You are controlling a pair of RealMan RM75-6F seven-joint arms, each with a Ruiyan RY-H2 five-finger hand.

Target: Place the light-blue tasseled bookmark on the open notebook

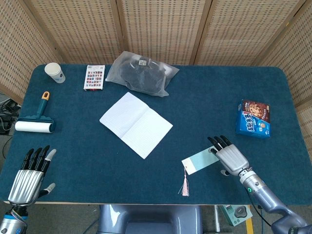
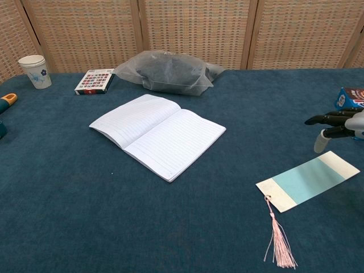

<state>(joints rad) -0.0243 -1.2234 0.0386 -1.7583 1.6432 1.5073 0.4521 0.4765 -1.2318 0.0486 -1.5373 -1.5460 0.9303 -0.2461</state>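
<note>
Above bookmark (image 2: 307, 180), right hand (image 1: 229, 156) fingers (image 2: 323, 120) seemingly spread.

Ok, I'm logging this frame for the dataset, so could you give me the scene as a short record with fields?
bookmark: light-blue tasseled bookmark flat on the table, pink tassel toward the near edge, not yet on the notebook
notebook: open notebook lying mid-table, pages bare
right hand: right hand above the bookmark's far end, fingers spread, holding nothing
left hand: left hand at the near left corner, holding nothing

Light-blue bookmark (image 2: 307, 181) with white ends and pink tassel (image 2: 278, 243), white lined notebook (image 2: 157, 134), deep teal table cloth (image 2: 85, 216).
</note>
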